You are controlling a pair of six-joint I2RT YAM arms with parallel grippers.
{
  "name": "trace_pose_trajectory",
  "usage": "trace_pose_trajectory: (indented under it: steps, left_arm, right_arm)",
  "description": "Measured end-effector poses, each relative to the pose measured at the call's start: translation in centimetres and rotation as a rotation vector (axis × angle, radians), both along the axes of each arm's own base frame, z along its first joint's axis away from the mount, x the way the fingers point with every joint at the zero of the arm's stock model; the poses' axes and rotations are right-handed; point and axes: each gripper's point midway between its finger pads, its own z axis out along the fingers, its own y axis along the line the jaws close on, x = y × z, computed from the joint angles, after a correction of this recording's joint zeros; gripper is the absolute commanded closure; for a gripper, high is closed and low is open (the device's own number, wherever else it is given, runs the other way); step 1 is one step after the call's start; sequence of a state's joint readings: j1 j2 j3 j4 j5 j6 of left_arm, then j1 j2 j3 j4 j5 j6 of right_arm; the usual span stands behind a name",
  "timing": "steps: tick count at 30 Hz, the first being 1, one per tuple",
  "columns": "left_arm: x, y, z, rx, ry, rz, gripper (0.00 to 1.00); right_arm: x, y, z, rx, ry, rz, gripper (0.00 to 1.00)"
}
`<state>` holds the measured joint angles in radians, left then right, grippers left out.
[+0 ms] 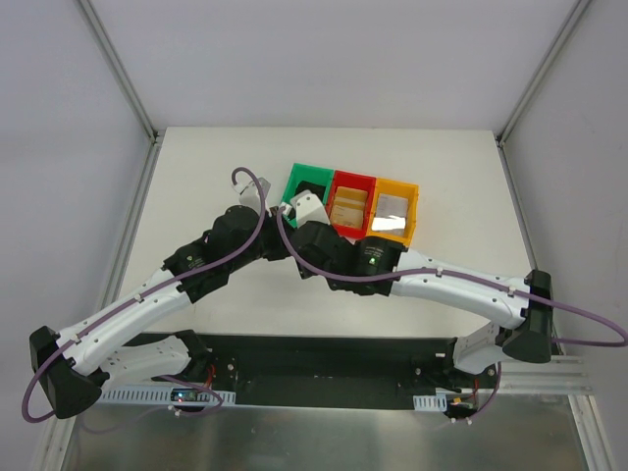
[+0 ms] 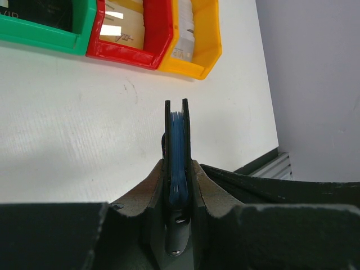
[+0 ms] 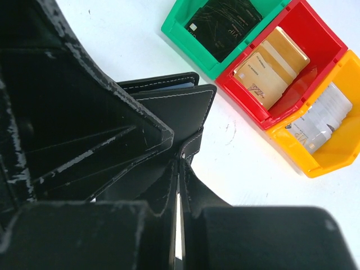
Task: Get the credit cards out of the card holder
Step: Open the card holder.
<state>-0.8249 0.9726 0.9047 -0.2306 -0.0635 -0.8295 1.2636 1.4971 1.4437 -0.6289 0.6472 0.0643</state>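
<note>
The black plastic card [image 3: 222, 25] in the green plastic bin [image 3: 191, 50] carries pale letters "VIP" near one corner; the left wrist view shows those letters too, at its top-left edge. The silvery card [image 3: 323, 121] in the yellow plastic bin [image 3: 289, 156] also reads "VIP". The gold card [image 3: 270, 73] in the red plastic bin [image 3: 242, 109] bears a slanted script mark, too small to read.

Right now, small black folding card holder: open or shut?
Nearly shut: black card holder, covers parallel, blue lining between, clamped by the left gripper.
</note>
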Motion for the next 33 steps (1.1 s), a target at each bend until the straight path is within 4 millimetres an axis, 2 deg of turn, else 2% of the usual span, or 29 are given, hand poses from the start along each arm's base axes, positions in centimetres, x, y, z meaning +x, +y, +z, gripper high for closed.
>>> trace_pose_trajectory:
  steps: [16,28,33]
  left_arm:
    - [-0.1,-0.4,1.0,-0.032,-0.025,-0.009,1.00]
    - [-0.2,-0.5,1.1,-0.043,-0.019,-0.008,1.00]
    - [-0.4,-0.1,1.5,-0.050,-0.029,0.000,1.00]
  right_arm:
    - [-0.7,-1.4,1.3,0.142,0.064,0.017,1.00]
    - [-1.0,-1.8,1.4,0.219,0.114,0.025,1.00]
    - [-0.5,-3.8,0.5,0.183,0.127,-0.015,1.00]
